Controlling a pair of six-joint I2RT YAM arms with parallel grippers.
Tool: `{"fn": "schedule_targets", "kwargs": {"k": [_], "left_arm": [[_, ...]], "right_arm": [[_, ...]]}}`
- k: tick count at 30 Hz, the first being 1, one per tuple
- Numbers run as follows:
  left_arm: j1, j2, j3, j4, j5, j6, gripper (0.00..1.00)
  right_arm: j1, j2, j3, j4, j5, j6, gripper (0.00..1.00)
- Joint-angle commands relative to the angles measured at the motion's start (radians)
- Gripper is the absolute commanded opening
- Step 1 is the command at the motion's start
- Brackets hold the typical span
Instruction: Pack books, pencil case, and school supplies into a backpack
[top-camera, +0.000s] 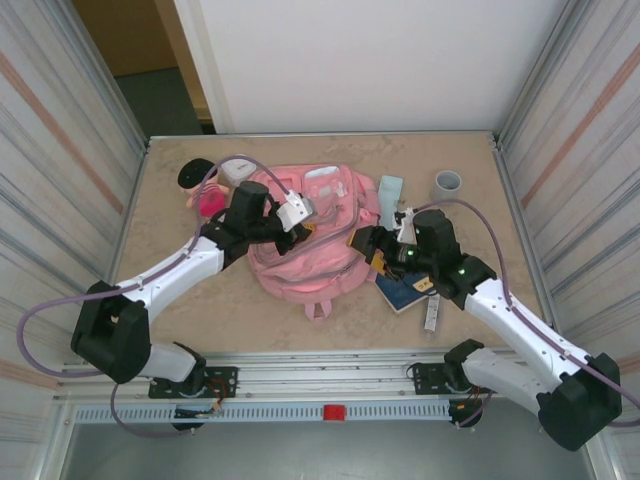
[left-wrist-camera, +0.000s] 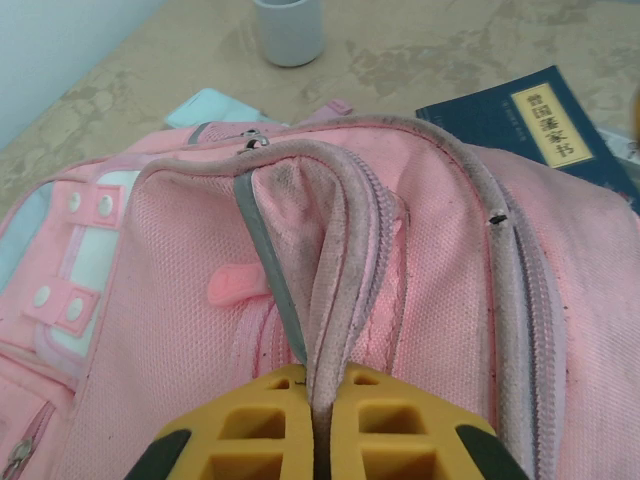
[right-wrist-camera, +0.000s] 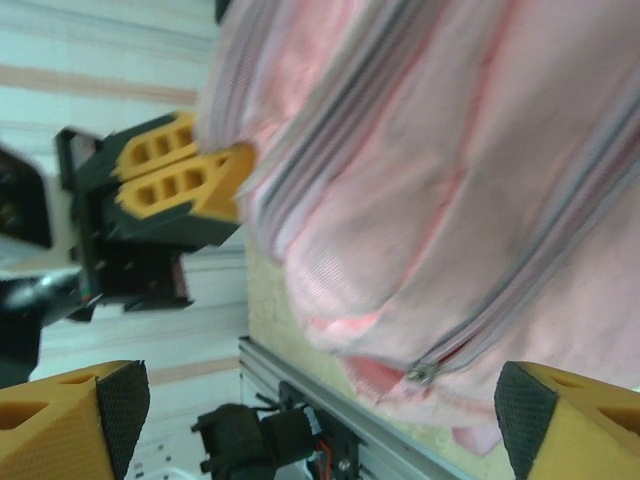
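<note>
Backpack (top-camera: 305, 262) is lying mid-desk; I'm pinching its zip edge in my left end effector (left-wrist-camera: 318, 400), holding the mouth up for loading, I judge. My right end effector (top-camera: 372, 243) is gaping wide, empty, beside it; the book (top-camera: 405, 292) is waiting toward the desk's right edge.

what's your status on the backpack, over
Left gripper shut on backpack opening edge. Right gripper open at backpack's side. Navy book, mint pencil case outside, unpacked; book partly under right arm.
</note>
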Motion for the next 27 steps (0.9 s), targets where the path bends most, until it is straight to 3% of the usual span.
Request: {"fn": "schedule_targets", "kwargs": {"k": [1, 9, 12, 17, 20, 24, 27], "left_arm": [[0.016, -0.045, 0.014, 0.142, 0.158, 0.01, 0.0], [0.038, -0.023, 0.037, 0.147, 0.18, 0.017, 0.0], [0.041, -0.008, 0.053, 0.124, 0.168, 0.034, 0.0], [0.043, -0.009, 0.089, 0.041, 0.054, 0.005, 0.0], [0.04, -0.059, 0.066, 0.017, 0.001, -0.101, 0.16], [-0.012, -0.162, 0.053, -0.106, -0.149, -0.218, 0.39], [-0.089, -0.234, 0.081, -0.259, -0.308, -0.344, 0.46]], "right_arm": [[-0.058, 0.031, -0.034, 0.133, -0.02, 0.065, 0.92], [-0.073, 0.204, -0.025, 0.311, -0.094, 0.153, 0.95], [-0.064, 0.241, -0.017, 0.393, -0.096, 0.178, 0.9], [-0.033, 0.254, -0.025, 0.485, -0.047, 0.213, 0.38], [-0.014, 0.254, -0.028, 0.513, -0.021, 0.233, 0.13], [0.012, 0.241, -0.02, 0.522, 0.012, 0.241, 0.07], [0.033, 0.227, -0.012, 0.515, 0.044, 0.238, 0.06]]}}
